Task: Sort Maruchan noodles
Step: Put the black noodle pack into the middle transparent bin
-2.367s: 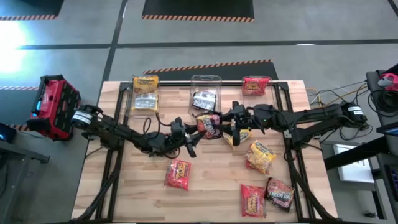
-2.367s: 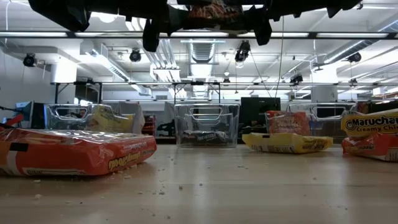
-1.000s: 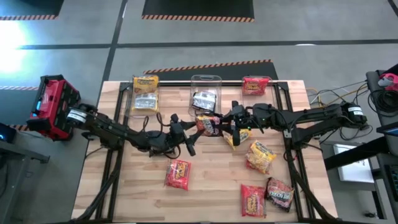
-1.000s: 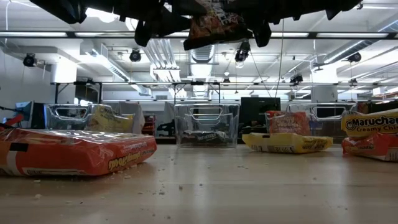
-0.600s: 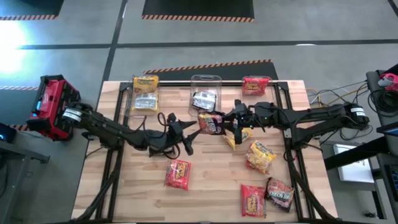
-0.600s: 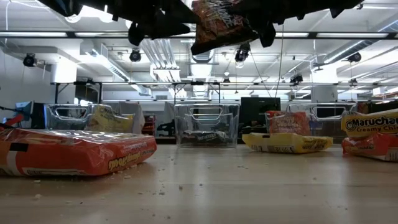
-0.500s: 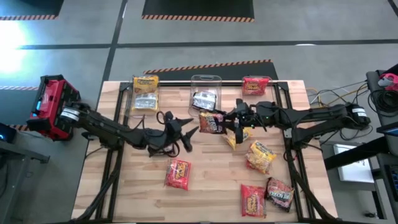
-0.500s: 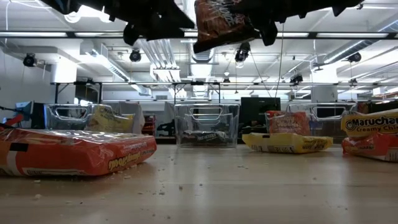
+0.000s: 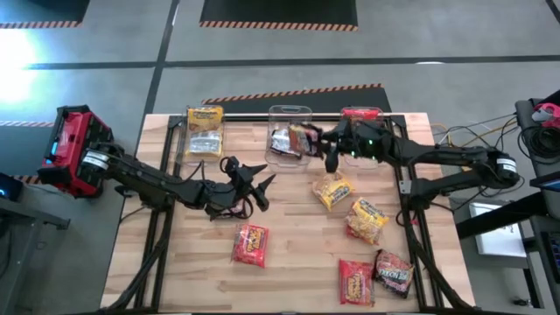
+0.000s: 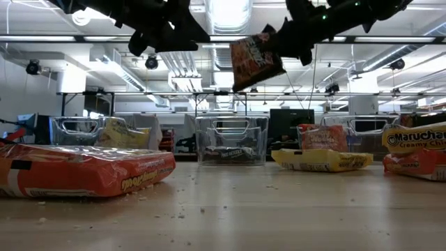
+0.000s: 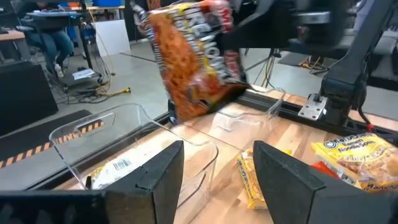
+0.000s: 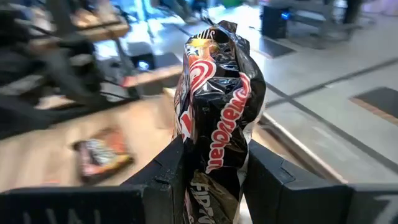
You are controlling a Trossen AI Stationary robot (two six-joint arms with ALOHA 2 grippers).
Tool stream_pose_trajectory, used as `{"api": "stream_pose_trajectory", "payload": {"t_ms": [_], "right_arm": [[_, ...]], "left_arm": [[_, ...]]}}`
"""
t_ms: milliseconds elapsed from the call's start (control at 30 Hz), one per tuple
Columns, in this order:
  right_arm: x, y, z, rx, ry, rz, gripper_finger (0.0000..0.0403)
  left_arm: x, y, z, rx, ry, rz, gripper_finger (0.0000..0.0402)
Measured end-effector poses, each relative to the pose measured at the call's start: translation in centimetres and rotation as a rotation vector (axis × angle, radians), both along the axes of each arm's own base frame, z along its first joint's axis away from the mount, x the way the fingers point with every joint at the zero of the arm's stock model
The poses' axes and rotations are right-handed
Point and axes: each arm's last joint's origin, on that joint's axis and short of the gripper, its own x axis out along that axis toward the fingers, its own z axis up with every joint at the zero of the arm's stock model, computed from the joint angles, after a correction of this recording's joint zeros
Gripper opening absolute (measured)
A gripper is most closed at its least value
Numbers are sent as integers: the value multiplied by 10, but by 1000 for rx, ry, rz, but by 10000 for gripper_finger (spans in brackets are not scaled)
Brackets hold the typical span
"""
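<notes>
One camera hangs above me and looks straight down on the whole bench [image 9: 289, 262], with both my arms in it. Another sits at bench-top height, looking level across the boards into the room behind; my arms enter it from above. A camera rides on each wrist, close behind that pincer, looking forward past its fingers. All four share the dark packet [image 9: 302, 138] held in my right pincer [image 9: 325, 144], and the clear bin [image 10: 231, 139] beneath it shows in three.
</notes>
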Motion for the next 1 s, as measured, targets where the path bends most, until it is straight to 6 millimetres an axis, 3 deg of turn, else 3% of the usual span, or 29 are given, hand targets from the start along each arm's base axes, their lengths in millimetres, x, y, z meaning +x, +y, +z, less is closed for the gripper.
{"api": "stream_pose_trajectory", "payload": {"t_ms": [233, 733, 1000], "right_arm": [[9, -31, 13, -29, 145, -74, 107], [77, -118, 34, 32, 618, -105, 107], [103, -148, 31, 7, 755, -42, 107]], "left_arm": [[-1, 1, 0, 11, -2, 55, 176], [-7, 3, -19, -66, 94, 116, 176], [-14, 6, -27, -80, 112, 221, 176]]}}
